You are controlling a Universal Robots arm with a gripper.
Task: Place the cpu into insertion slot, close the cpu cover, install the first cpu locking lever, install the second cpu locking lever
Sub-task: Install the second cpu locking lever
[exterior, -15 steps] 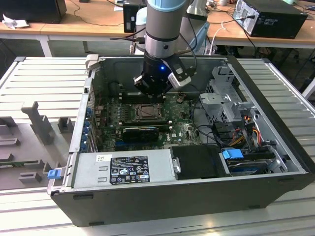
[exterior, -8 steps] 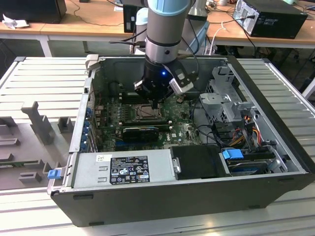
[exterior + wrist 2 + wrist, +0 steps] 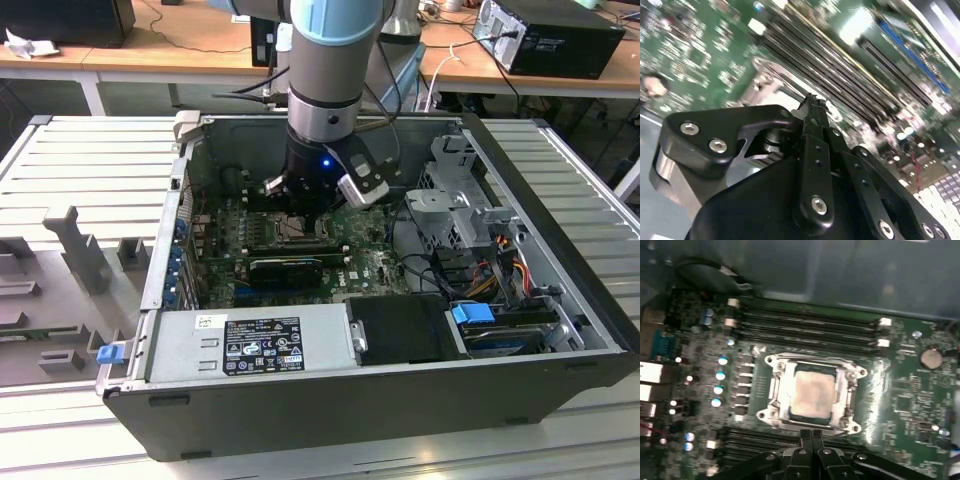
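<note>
Slatted grey table [image 3: 90, 160], open computer case [image 3: 400, 400] on it, grey fixture blocks [image 3: 80, 255]

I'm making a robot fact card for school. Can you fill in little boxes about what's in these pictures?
place: open computer case on a slatted table
robot: one arm reaching down into the case
hand: hand shut, fingertips together, holding nothing, near the socket's edge
cpu: cpu lying in the insertion slot, pale face up
cpu cover: cpu cover down around the cpu
board: green board with long black memory slots beside the socket
</note>
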